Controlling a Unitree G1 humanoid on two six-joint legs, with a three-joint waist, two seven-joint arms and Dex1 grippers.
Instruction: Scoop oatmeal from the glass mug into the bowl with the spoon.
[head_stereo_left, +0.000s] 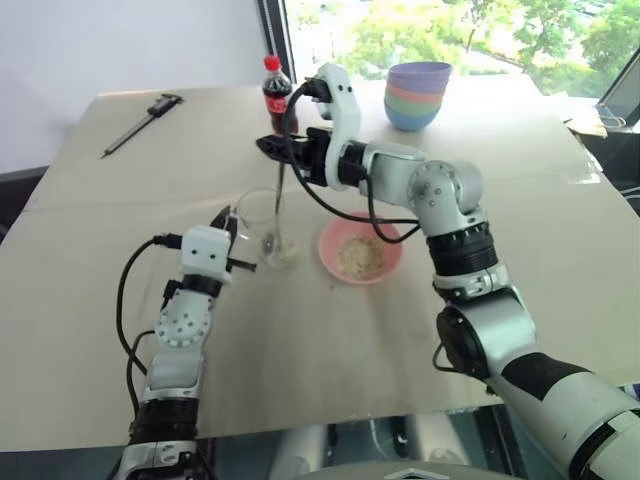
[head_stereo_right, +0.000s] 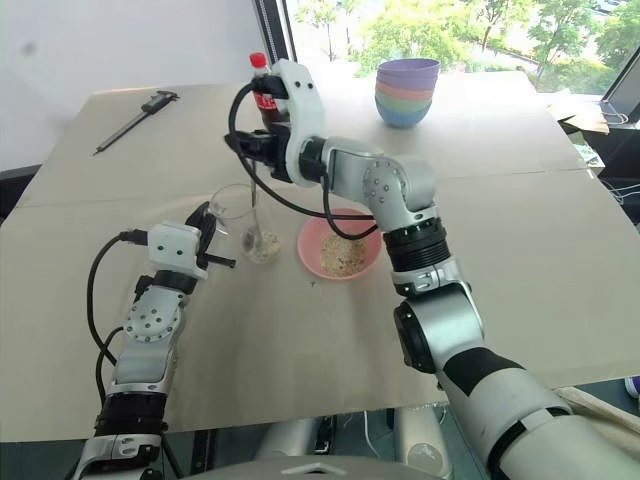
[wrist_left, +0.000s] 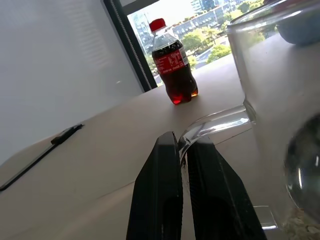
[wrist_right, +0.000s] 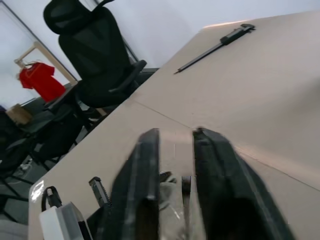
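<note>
The glass mug stands on the table left of the pink bowl. My left gripper is shut on the mug's handle. The spoon stands nearly upright in the mug, its oval end down in the glass. A little oatmeal lies at the mug's bottom, and more oatmeal sits in the bowl. My right gripper hovers level at the top of the spoon's handle. Its fingers stand apart, and the handle shows in the gap between them.
A cola bottle stands behind the mug near the window. A stack of coloured bowls sits at the back right, and a dark caliper-like tool lies at the back left. An office chair stands beyond the table's left edge.
</note>
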